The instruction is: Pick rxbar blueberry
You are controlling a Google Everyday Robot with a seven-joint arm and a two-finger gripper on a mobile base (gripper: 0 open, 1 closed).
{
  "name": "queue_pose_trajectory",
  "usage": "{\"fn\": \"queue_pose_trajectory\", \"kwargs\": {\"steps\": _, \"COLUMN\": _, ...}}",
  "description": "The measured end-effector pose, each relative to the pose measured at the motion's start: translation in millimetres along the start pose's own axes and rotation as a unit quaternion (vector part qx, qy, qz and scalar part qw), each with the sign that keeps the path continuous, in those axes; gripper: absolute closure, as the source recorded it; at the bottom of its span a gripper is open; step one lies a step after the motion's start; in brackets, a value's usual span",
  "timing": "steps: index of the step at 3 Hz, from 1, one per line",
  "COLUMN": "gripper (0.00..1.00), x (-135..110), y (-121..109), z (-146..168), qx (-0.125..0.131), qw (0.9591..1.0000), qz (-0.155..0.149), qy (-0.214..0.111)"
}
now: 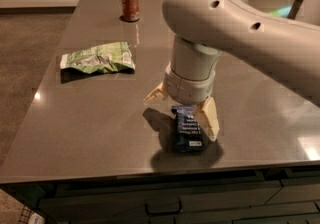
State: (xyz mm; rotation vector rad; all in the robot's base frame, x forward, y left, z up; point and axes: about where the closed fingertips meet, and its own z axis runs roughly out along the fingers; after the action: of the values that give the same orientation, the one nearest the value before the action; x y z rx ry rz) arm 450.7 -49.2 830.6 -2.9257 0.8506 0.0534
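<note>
The rxbar blueberry [188, 129] is a small dark blue wrapper with white text, lying flat near the table's front edge. My gripper [180, 118] hangs straight down over it from the big grey arm [235, 23]. It is open, with its tan fingers spread wide. The left finger [153, 96] stands apart from the bar, and the right finger [211, 122] is right beside the bar's right edge. The bar's far end shows just below the wrist.
A green and white snack bag [98, 58] lies at the left of the dark grey table [75, 118]. A red soda can [130, 2] stands at the far edge. The table's front edge is just below the bar, with drawers under it.
</note>
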Motion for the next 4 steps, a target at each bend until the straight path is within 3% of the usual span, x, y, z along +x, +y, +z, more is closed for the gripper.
{"fn": "queue_pose_trajectory", "kwargs": {"steps": 1, "gripper": 0.22, "x": 3.7, "y": 1.6, "z": 0.7, "qx": -0.006, "qw": 1.0, "qz": -0.005, "qy": 0.001}}
{"fn": "queue_pose_trajectory", "kwargs": {"steps": 4, "gripper": 0.92, "x": 8.6, "y": 4.1, "z": -6.1, "qx": -0.007, "qw": 1.0, "qz": -0.005, "qy": 0.001}}
